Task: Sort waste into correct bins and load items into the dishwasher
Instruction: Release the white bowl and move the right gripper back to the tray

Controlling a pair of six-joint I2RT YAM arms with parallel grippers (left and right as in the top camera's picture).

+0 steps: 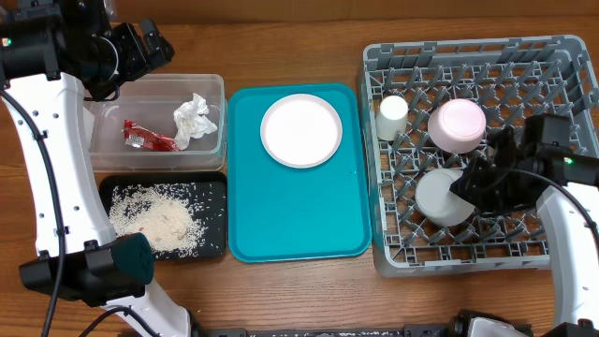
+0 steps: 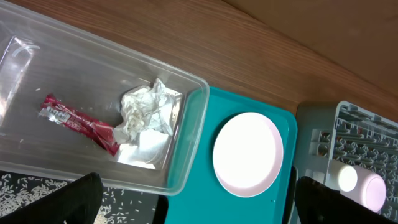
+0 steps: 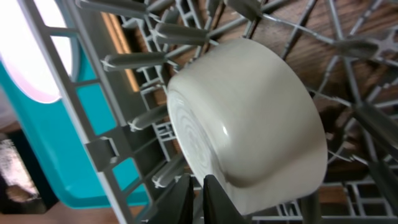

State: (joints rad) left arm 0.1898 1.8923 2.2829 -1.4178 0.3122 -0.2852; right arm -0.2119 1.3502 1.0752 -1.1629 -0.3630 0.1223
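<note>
— Right gripper (image 3: 199,190), condition?
— Closed, nothing between its fingers; I am holding it beside the white bowl (image 3: 249,124), which is lying tilted among the pegs of the dish rack (image 1: 393,253).
— Left gripper (image 2: 199,183)?
— Hanging wide open over the clear tub (image 2: 193,130), napkin (image 2: 146,112) and red wrapper (image 2: 74,121) lying inside.

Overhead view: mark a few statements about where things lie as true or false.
1. One plate sits on the teal tray. True.
2. The rice lies on the teal tray. False: it is in the black tray.
3. The napkin and the wrapper are in the tub. True.
4. The rack holds nothing. False: a cup and a bowl, among others, are in it.
</note>
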